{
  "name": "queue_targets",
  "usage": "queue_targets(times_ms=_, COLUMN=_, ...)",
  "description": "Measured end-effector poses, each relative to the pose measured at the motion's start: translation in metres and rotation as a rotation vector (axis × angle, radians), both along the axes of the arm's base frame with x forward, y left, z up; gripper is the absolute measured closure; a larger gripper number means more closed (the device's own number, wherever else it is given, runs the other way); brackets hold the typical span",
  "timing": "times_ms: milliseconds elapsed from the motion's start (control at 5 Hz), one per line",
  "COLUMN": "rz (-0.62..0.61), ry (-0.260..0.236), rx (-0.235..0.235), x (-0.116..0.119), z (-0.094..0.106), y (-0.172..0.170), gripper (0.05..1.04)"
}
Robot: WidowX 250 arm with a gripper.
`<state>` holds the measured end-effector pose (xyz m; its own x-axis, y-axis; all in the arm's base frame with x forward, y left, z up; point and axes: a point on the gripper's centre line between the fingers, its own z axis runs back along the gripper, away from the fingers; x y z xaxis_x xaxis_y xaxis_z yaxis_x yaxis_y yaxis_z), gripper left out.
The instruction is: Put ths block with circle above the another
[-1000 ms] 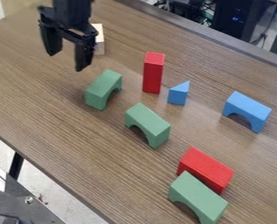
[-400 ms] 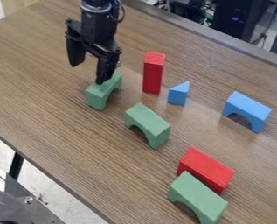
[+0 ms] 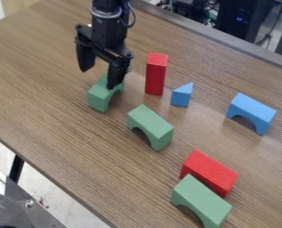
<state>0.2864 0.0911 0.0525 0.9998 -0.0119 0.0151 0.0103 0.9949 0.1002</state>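
The desk (image 3: 54, 120) looks like wood or wood-look laminate, its streaked grain low in sheen. The green arch blocks (image 3: 151, 124), blue arch block (image 3: 253, 110), blue triangular block (image 3: 181, 95), upright red block (image 3: 156, 73) and lying red block (image 3: 209, 171) look like painted wood, smooth and matt. The claw (image 3: 98, 79) seems dark, mostly matt plastic; the screw (image 3: 29, 203) at lower left has a metallic shine.
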Motion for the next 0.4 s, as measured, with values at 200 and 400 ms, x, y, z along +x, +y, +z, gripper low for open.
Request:
queue_targets(times_ms=200, rz=0.024, ry=-0.014, rx=-0.022, x=0.0020, z=0.0007, y=-0.0014, gripper=0.085)
queue_targets(times_ms=400, rz=0.031, ry=-0.017, rx=-0.024, x=0.0025, z=0.0007, y=-0.0022, gripper=0.085)
